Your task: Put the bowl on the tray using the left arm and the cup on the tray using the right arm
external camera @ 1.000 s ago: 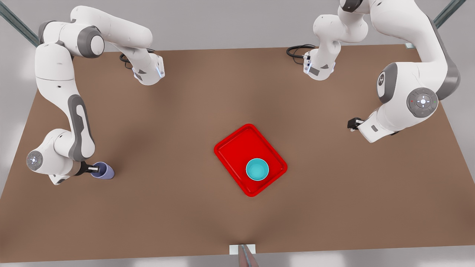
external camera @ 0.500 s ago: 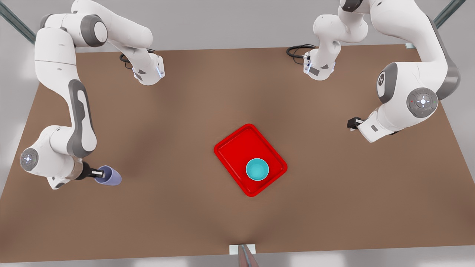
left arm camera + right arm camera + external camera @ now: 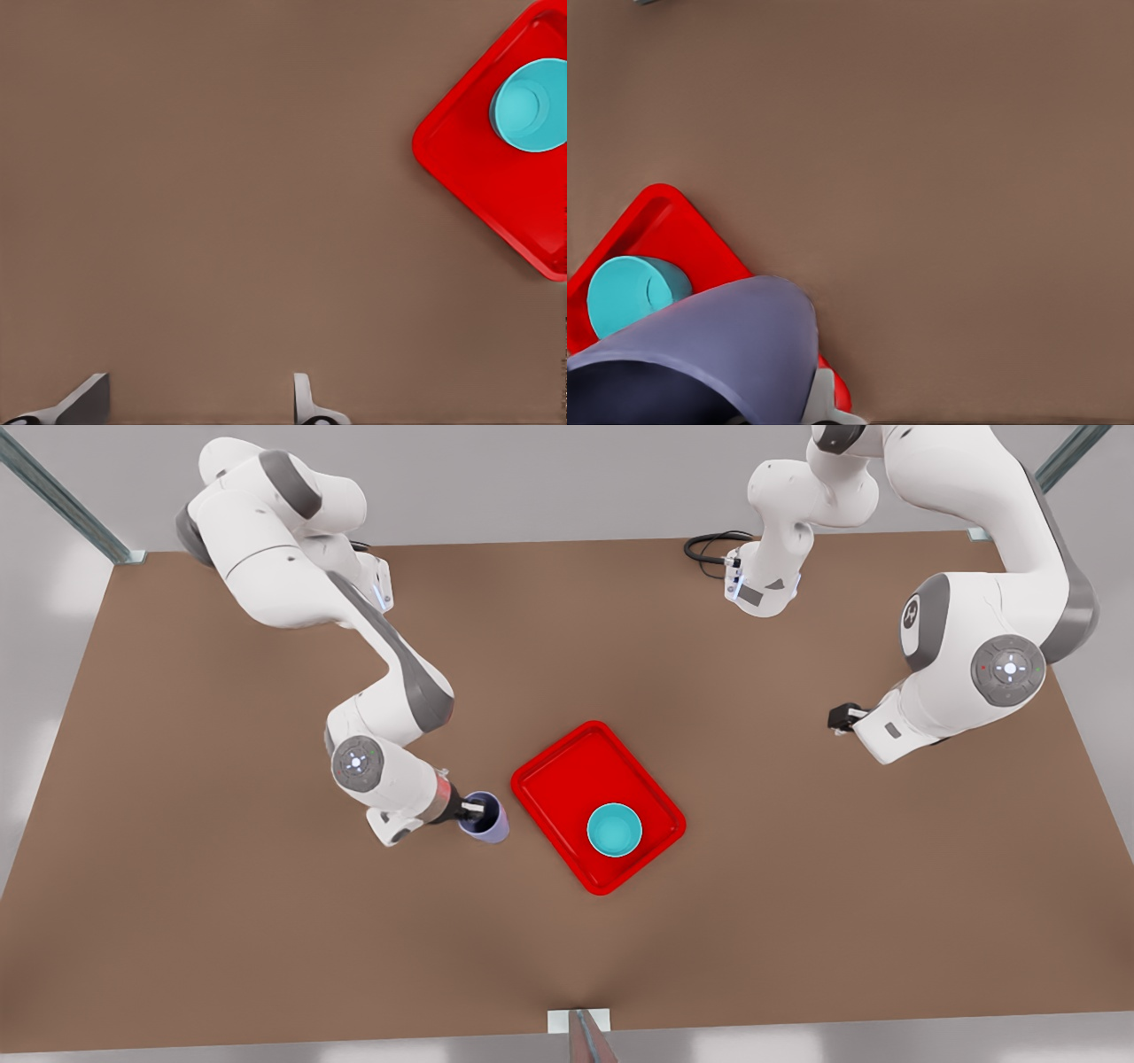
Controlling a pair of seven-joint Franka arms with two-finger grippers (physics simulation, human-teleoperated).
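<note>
**Cup held beside the tray, bowl already on it**

The right gripper (image 3: 476,810) is clamped on the rim of the cup (image 3: 485,817). One finger is inside the cup and one is outside. In the front view the cup sits just to the left of the tray (image 3: 551,775), close to its edge but not over it. I cannot tell if the cup touches the table (image 3: 266,921) or hangs a little above it. The right arm (image 3: 390,682) reaches across the table from the far left corner down to the cup.

In the right wrist view the cup (image 3: 726,345) is big and close, with its dark inside showing. Past it you can see a corner of the tray (image 3: 656,221) and the bowl (image 3: 633,292).

The bowl (image 3: 615,830) is on the tray. It sits upright in the half of the tray nearer the front view's bottom, close to the right rim.

The left gripper (image 3: 842,718) is on the front view's right, well apart from the tray. It holds nothing and waits over bare table. In the left wrist view its two fingertips (image 3: 84,398) are spread wide with only table between them. The tray (image 3: 461,177) and the bowl (image 3: 532,104) show off to one side there.

A black cable (image 3: 709,547) lies by the left arm's base (image 3: 762,589) at the far edge of the table.
</note>
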